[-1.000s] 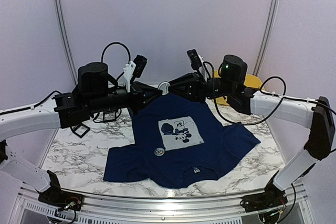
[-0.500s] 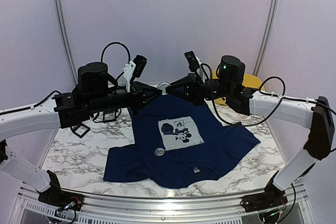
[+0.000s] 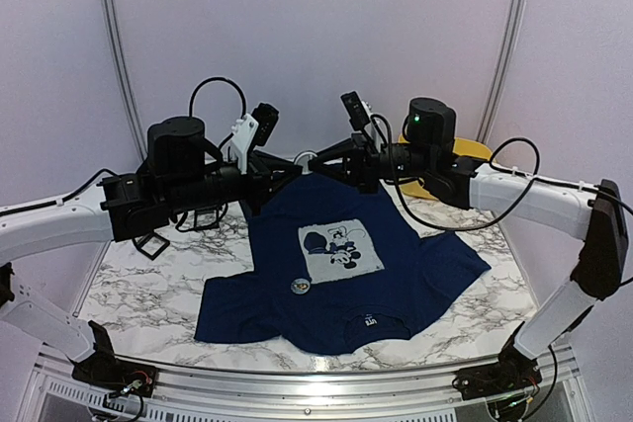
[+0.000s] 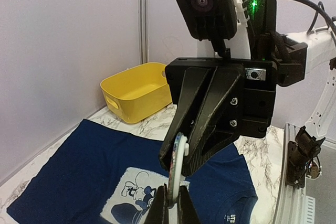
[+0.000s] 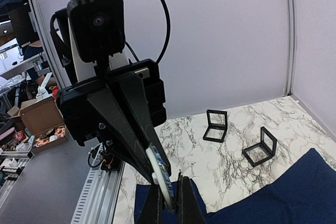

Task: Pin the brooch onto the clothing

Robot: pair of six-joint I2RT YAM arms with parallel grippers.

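Marble-patterned table [image 3: 148, 289] with navy T-shirt [image 3: 415, 264], yellow tub [image 4: 139, 90] and two black frames [image 5: 216, 126], perhaps display stands

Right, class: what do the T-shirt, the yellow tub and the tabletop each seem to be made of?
T-shirt: soft knit cloth, probably cotton, matt navy; it lies in wrinkles.
Yellow tub: moulded plastic, smooth, slightly glossy, with a rolled rim and handle slot.
Tabletop: marble look, white with grey veins; real stone or printed laminate, I cannot tell.

Bright, even, diffuse light, faint shadows (wrist views' nearest parts slightly soft).
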